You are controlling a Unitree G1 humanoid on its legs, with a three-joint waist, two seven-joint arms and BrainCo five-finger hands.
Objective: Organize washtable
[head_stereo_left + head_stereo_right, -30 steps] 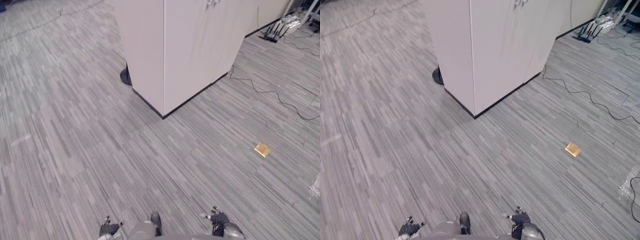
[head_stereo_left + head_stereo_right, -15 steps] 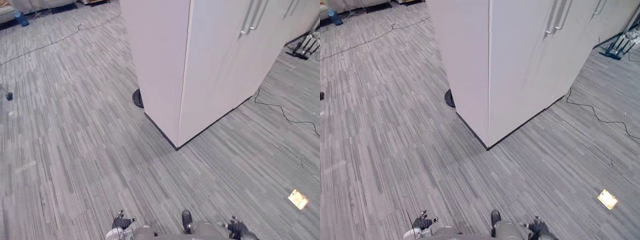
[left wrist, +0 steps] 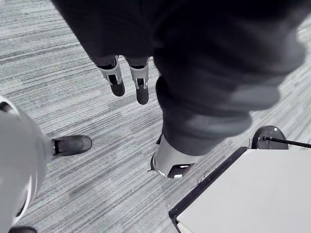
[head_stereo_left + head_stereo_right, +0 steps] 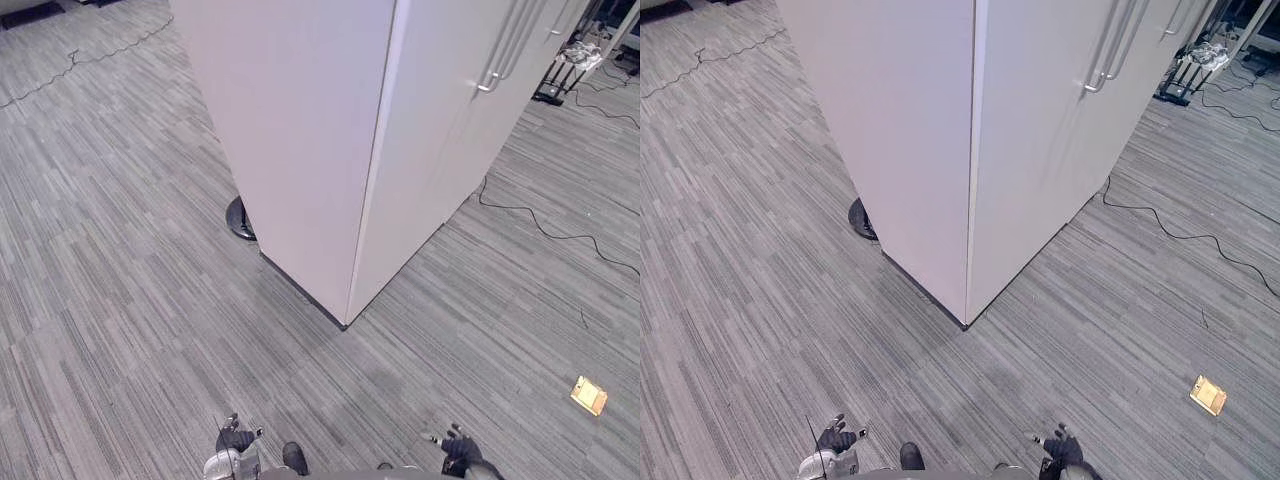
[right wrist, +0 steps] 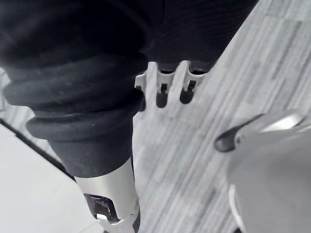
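Note:
No washtable or washing things are in sight. My left hand (image 4: 236,441) hangs low at the bottom left of the eye views, over grey carpet. Its fingers (image 3: 115,78) are relaxed and hold nothing. My right hand (image 4: 458,453) hangs at the bottom right, a little farther from the cabinet. Its fingers (image 5: 166,88) are likewise loose, with the thumb (image 5: 112,203) apart and nothing in the hand.
A tall white cabinet (image 4: 330,130) with long door handles (image 4: 498,62) stands straight ahead, its black-plinthed corner (image 4: 345,322) nearest me. A round black base (image 4: 240,218) lies by its left side. A black cable (image 4: 545,228) and a brass floor plate (image 4: 588,395) lie to the right.
The whole picture has shifted, so the camera has moved: the cabinet now stands nearer and larger. Both hands still hang empty at my sides.

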